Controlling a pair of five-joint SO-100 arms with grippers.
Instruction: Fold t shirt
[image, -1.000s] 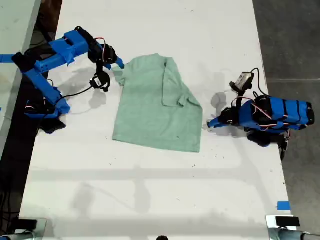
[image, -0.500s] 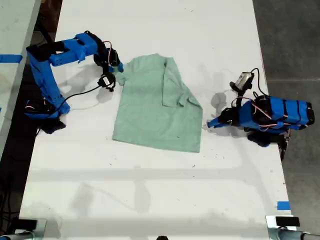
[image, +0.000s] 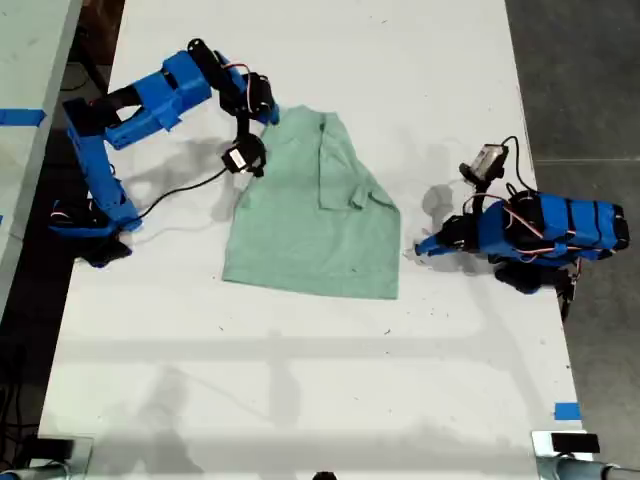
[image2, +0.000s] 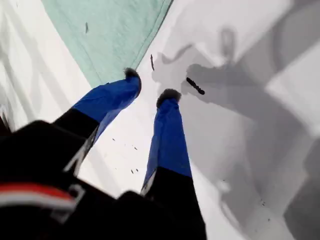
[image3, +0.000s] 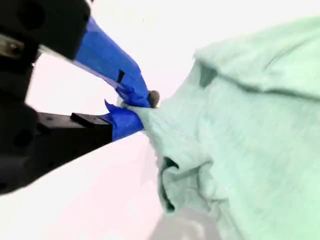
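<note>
T shirt (image: 310, 215) pale green, on white table (image: 300, 400) centre, one sleeve folded over body, rest flat. My second gripper (image3: 142, 106) at shirt's far corner toward exterior view's left, fingers pinched on bunched, lifted cloth edge. My first gripper (image2: 150, 90) near table surface just beside shirt's edge toward exterior view's right, fingers narrowly parted, holding nothing, not touching cloth.

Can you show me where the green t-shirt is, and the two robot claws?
t shirt (image: 310, 240): exterior view, middle of the flat cloth.
my second gripper (image3: 134, 109): second wrist view, between the tips pinching the shirt's edge.
my first gripper (image2: 150, 85): first wrist view, gap between the open tips.
</note>
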